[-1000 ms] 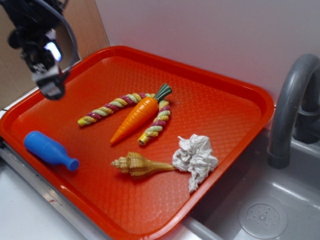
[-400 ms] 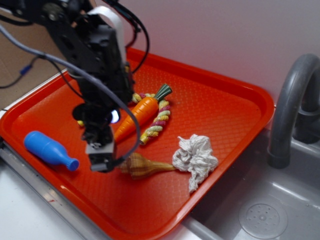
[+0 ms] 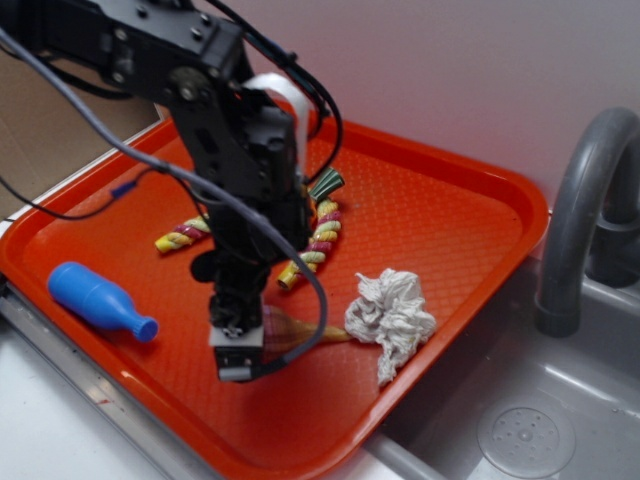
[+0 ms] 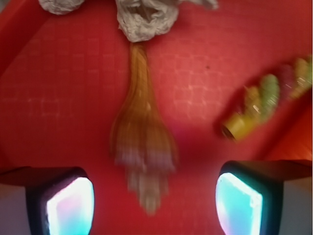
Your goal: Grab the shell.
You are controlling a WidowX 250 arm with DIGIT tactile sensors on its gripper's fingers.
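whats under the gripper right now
The shell lies on the orange tray below the open gripper, spire between the fingers, tail reaching the cloth wad. In the exterior view the arm hides its spire end.

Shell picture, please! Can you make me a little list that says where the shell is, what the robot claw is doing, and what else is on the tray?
shell: lying flat on the orange tray, pointed tail touching the cloth
gripper: open, one finger either side of the shell's knobby end, not squeezing it
cloth: crumpled, white-grey
rope toy: striped, behind the arm
blue bottle: lying on its side, near the tray's front-left edge
grabbed yet: no
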